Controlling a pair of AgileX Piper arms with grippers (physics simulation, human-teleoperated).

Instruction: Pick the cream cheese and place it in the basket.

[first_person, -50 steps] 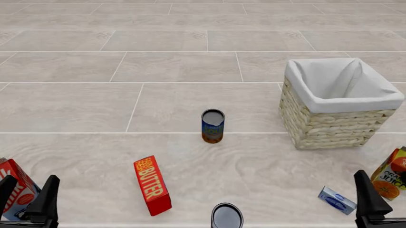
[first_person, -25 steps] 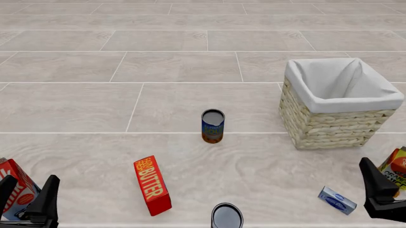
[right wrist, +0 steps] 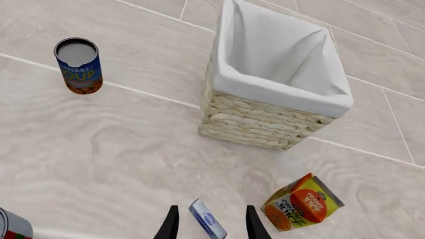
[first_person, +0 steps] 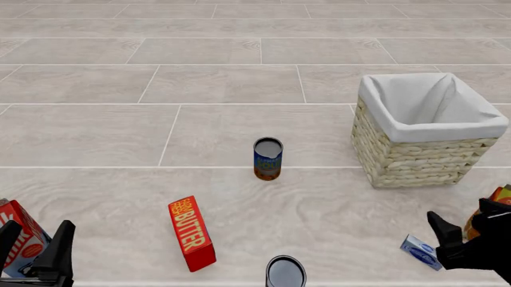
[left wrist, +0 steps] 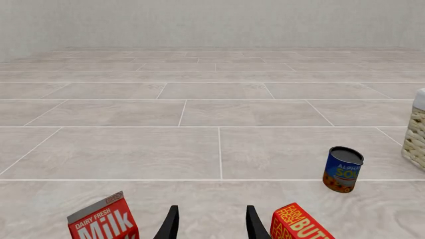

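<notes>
the cream cheese [right wrist: 208,225] lies flat on the table near the front right edge, just beside the orange juice carton [right wrist: 302,201] and well short of the basket [right wrist: 272,124], which stands farther out on the same side. the right gripper [right wrist: 209,229] hangs above the box with its two fingers spread apart and holding nothing, the box showing in the gap between them in the right wrist view. the box lies at a slant to the fingers, so the step in hand, as i judge it, is lining up: turn the wrist until the fingers face the long sides squarely, then come straight down and close across the narrow width, keeping clear of the carton so it is not knocked. the left gripper [left wrist: 209,226] sits idle and open between the milk carton [left wrist: 105,221] and the butter box [left wrist: 299,226], gripping nothing
</notes>
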